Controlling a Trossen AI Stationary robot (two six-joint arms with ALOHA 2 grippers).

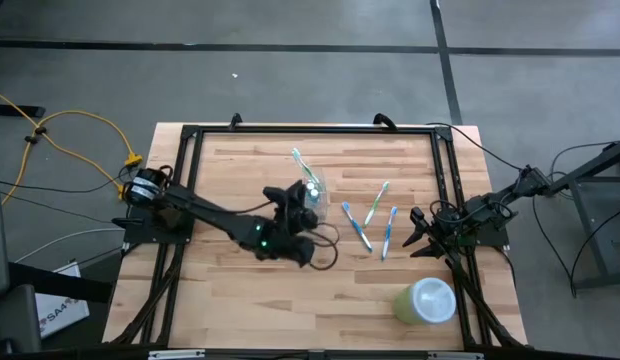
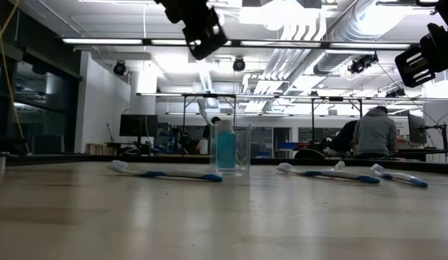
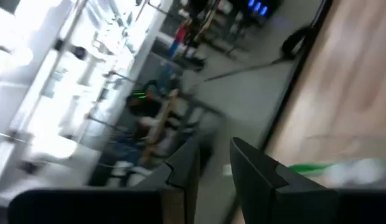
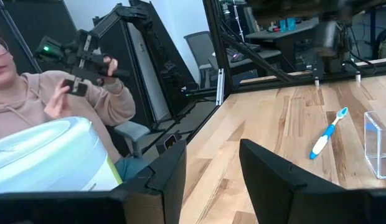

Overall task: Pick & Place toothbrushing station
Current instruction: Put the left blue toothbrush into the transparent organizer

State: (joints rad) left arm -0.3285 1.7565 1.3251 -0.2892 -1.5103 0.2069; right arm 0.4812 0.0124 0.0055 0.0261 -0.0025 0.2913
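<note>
toothbrushes lie spread over the middle of the wooden table, around a small clear cup that stands upright near the centre. from above, a green toothbrush stands in the cup, its long axis running diagonally from the far left down toward the cup. three more sit to the cup's right: a blue one slanting from near the cup toward the front right, a green one leaning the opposite way, and another blue one lying almost front to back. in the low view the cup shows something blue inside it.

the left gripper hangs above the table just beside the cup; its fingers stand slightly apart with nothing between them. the right gripper waits at the table's right edge, fingers apart and empty, near a pale green round container at the front right corner. a person in a pink hoodie sits beyond the table.
</note>
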